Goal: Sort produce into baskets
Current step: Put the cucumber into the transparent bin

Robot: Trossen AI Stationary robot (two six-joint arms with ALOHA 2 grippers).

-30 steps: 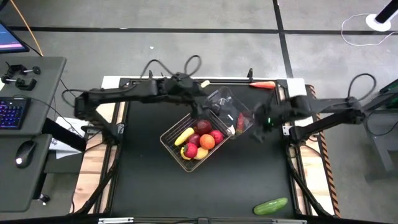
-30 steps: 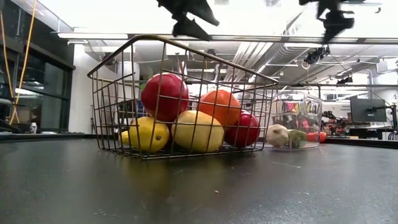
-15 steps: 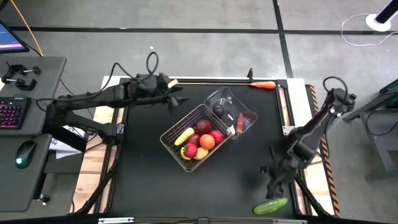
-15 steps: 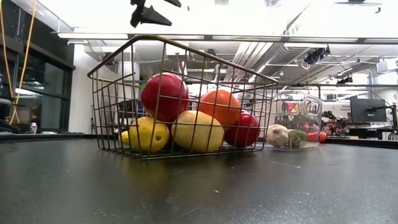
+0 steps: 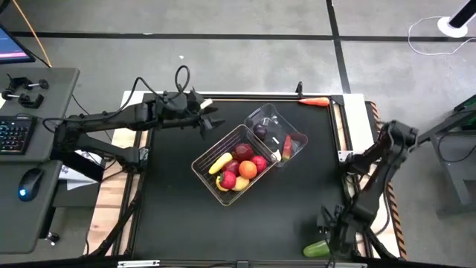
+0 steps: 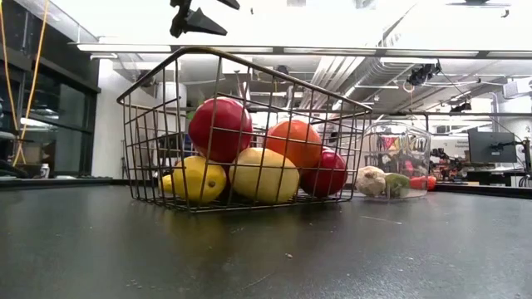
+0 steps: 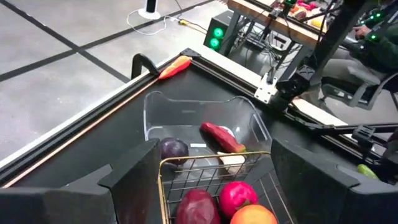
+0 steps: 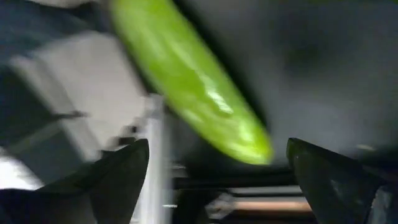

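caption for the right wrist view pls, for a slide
Open right gripper poised over the green cucumber at the table's edge.

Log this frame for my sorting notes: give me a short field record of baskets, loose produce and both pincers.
wire basket: apples, orange, lemons, banana
tub: onion, red piece, garlic
carrot: loose at far table edge
cucumber: loose at near right corner
left pincer: open, empty, beside tub
right pincer: open, over cucumber

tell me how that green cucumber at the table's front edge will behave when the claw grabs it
The smooth, glossy green cucumber may slip between the fingers. Its rounded, elongated shape looks apt to roll if nudged, and it lies near the black table's edge, so it could roll off.
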